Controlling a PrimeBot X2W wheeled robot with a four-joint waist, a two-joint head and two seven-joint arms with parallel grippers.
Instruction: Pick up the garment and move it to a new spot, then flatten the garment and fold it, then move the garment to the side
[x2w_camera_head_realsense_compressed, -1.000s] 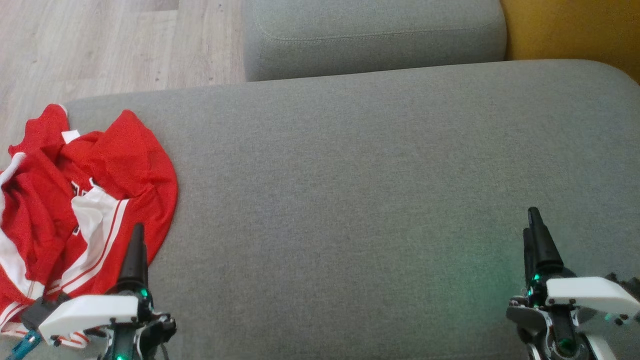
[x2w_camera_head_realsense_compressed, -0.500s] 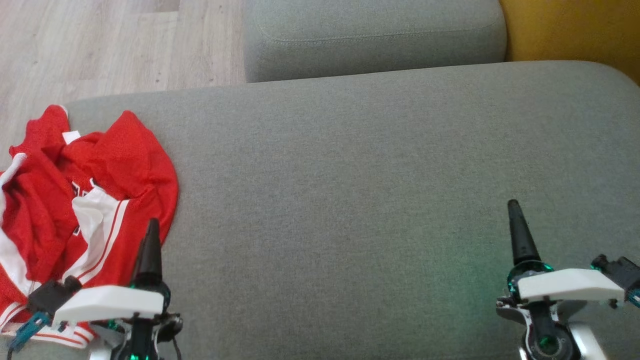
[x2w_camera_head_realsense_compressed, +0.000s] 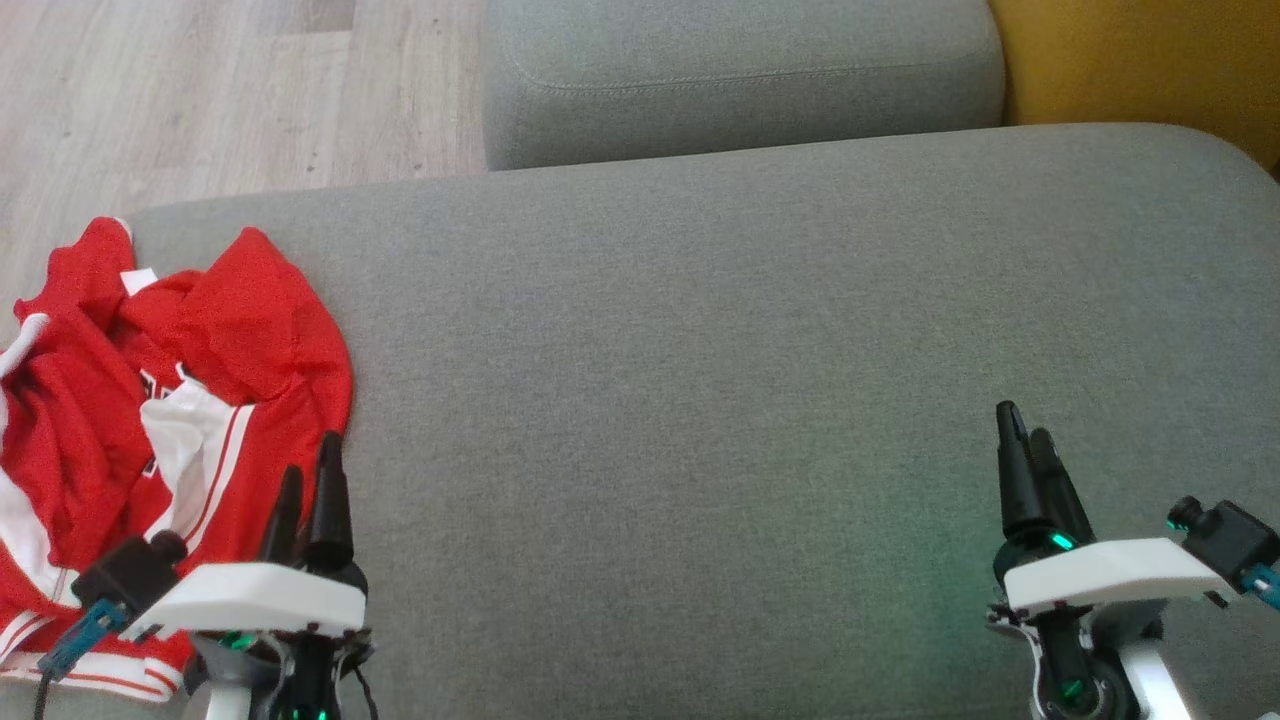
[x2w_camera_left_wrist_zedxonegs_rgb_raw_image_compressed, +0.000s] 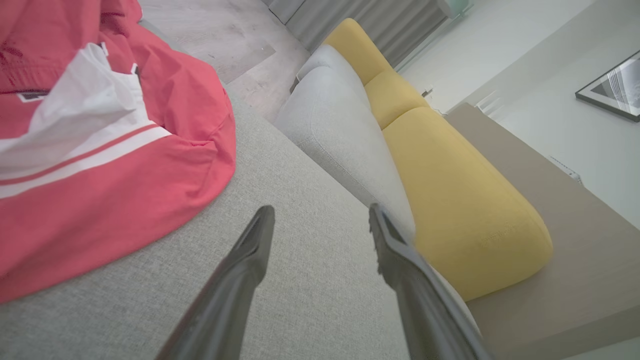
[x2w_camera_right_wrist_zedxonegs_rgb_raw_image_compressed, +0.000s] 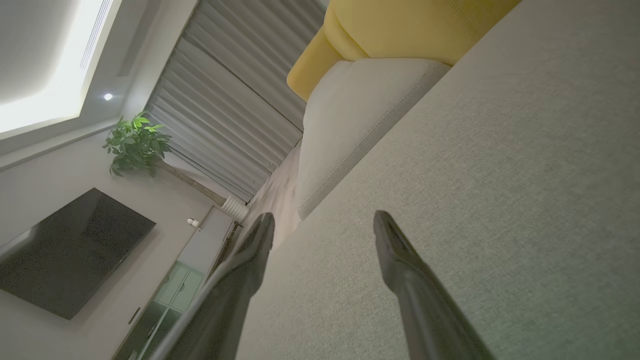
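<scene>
Head view: noted a red and white garment (x2w_camera_head_realsense_compressed: 180, 400) lying crumpled at the left edge of the grey sofa seat (x2w_camera_head_realsense_compressed: 700, 400), partly cut off by the frame on that side. Found the rest of the seat bare out to the right edge. Recorded the left tool (x2w_camera_head_realsense_compressed: 310, 455) released, fingers parted and grasping nothing, poised just beside the garment's near hem, close to the front edge. Recorded the right tool (x2w_camera_head_realsense_compressed: 1022, 422) likewise released and grasping nothing, near the front edge toward the right corner, well apart from the garment. Confirmed in both wrist views: clear gap between the fingers.

Judged the step in hand to be the first pick-up, not yet begun. Recommend bringing the left tool over a raised fold rather than the flat hem, lowering until the fingers straddle one ridge of cloth, then clenching fully before lifting. Advise pinching cloth only, not the seat fabric beneath. Advise lifting clear of the left edge before carrying toward the bare middle of the seat. Expect thin, slippery cloth, so take a deep bite.

Looked for writing: saw dark marks on a white panel, mostly buried in folds; cannot read them. Found no legible brand or label.
</scene>
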